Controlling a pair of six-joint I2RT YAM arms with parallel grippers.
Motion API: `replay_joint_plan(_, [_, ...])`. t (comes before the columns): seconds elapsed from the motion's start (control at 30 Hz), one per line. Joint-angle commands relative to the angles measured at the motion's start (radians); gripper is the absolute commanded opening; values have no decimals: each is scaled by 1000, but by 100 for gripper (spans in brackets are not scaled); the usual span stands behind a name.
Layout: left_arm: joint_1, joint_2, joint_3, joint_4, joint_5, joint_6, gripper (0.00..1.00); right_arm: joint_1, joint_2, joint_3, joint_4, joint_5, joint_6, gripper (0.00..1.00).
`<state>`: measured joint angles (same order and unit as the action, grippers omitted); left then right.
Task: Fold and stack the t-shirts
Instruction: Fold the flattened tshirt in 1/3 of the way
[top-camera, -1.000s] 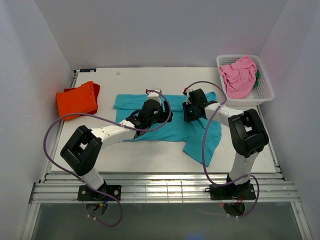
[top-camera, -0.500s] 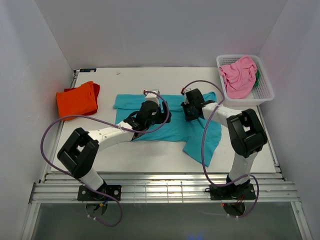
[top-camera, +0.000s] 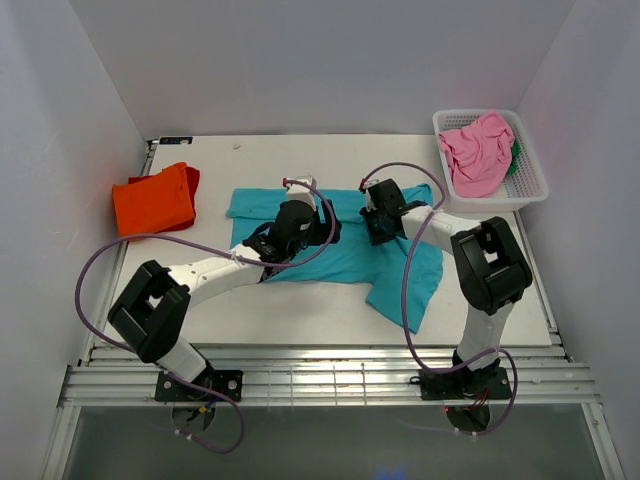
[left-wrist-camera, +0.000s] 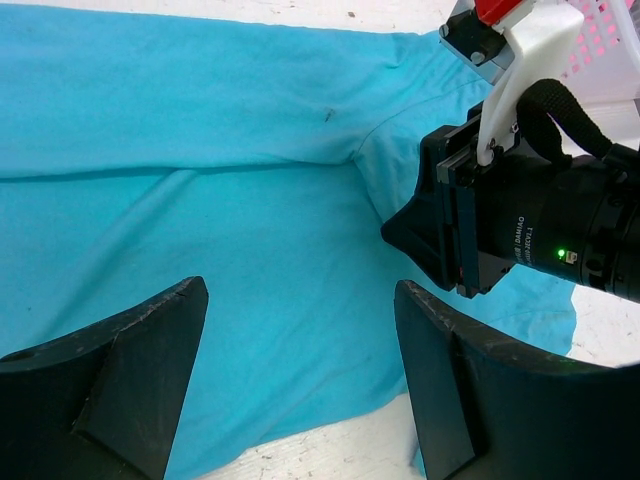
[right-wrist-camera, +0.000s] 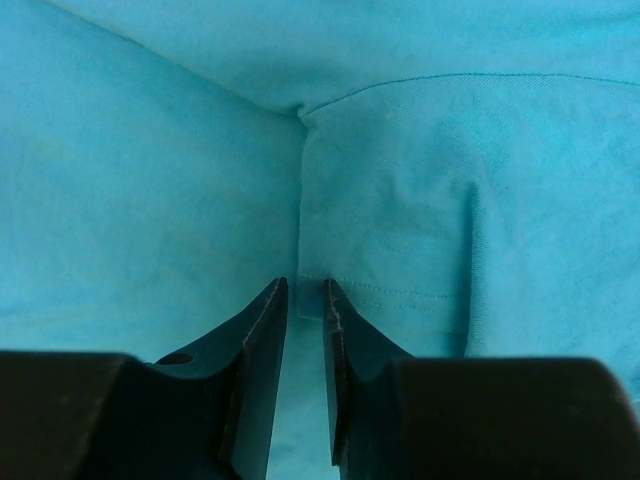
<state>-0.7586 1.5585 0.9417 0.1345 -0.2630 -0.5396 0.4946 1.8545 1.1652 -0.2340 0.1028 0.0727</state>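
Top external view: white bench (top-camera: 300, 310) with a teal cloth t-shirt (top-camera: 350, 262) spread flat in the middle. A crumpled pink t-shirt (top-camera: 475, 150) fills the white plastic lattice basket (top-camera: 532, 192) far right, and a folded orange t-shirt (top-camera: 152, 200) sits far left. Over the teal one, the left hand (left-wrist-camera: 300, 300) hangs wide open, holding nothing. The right hand (right-wrist-camera: 305, 287) is nearly closed at a sleeve hem, can't tell if it's pinching.

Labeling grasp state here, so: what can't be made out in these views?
Right wrist: right fingers nearly together at a sleeve hem of the teal shirt; pinched or not, unclear. In the top view the wrist covers them.
Top view: green cloth mostly under the pink shirt.
Top view: red item beneath the orange shirt; only an edge shows.
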Motion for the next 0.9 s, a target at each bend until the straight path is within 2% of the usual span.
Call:
replay_joint_plan(0.0, [-2, -49, -4, 2, -15, 1, 86, 9, 15, 37, -18, 14, -7, 26])
replay_joint_plan(0.17, [-2, -51, -4, 2, -18, 1, 86, 13, 22, 39, -21, 14, -8, 11])
replay_joint_plan(0.23, [-1, -52, -4, 2, -18, 3, 86, 16, 22, 40, -22, 17, -8, 9])
replay_joint_plan(0.87, [-1, -32, -6, 7, 4, -13, 86, 64, -153, 64, -91, 12, -10, 8])
